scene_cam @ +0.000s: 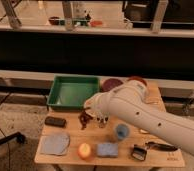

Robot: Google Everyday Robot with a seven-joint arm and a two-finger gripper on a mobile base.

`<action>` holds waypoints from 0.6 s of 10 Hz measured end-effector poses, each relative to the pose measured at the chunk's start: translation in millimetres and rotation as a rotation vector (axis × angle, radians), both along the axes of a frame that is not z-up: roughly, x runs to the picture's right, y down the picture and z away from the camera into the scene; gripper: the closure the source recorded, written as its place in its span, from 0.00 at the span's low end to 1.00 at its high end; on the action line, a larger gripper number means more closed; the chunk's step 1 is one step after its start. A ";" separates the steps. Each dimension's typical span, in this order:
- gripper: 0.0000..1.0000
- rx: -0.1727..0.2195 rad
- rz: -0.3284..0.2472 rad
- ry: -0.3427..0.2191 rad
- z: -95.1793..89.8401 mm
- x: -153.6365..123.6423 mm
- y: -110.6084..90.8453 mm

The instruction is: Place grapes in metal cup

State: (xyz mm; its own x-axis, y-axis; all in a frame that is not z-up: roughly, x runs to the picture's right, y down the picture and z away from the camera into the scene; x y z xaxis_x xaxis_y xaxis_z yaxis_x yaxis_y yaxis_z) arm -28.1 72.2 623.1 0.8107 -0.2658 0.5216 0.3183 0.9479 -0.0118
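- Since the near edge of the table (75,134) holds nothing we need, we pass over it quickly: a cloth (55,144), an apple (83,150) and a sponge (107,149) lie in a row.
- Behind them stands a blue cup (121,131), with a flat black block (55,121) off to the left. Neither is our target.
- At mid-table the gripper (91,111) sits at the end of the white arm (140,112), just in front of the tray (53,92).
- It is clenched on the grapes (84,119), and the dark bunch hangs under it, over the wood. We cannot tell how high it is or whether it touches.
- We judge the step in hand to be the carry: the grapes are gripped but not yet placed.
- We can pick out the metal cup. It stands in view on the table just right of the grapes.
- For the next move, we would bring the bunch over the cup's mouth, lower one end in, and only then let go. A long bunch could catch the rim or tip a small cup.
- Farthest back, right of the tray, sit a dark plate (111,84) and a red bowl (136,80).
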 end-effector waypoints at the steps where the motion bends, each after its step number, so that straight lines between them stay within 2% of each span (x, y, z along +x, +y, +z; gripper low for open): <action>1: 0.86 0.005 0.003 0.009 2.3 3.4 -5.3; 6: 0.86 0.012 0.042 0.046 15.7 28.8 -19.5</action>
State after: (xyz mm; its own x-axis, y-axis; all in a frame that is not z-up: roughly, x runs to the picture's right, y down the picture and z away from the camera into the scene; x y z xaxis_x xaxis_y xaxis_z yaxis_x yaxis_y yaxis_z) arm 0.6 52.7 638.8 0.8444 -0.2370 0.4805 0.2777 0.9605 -0.0142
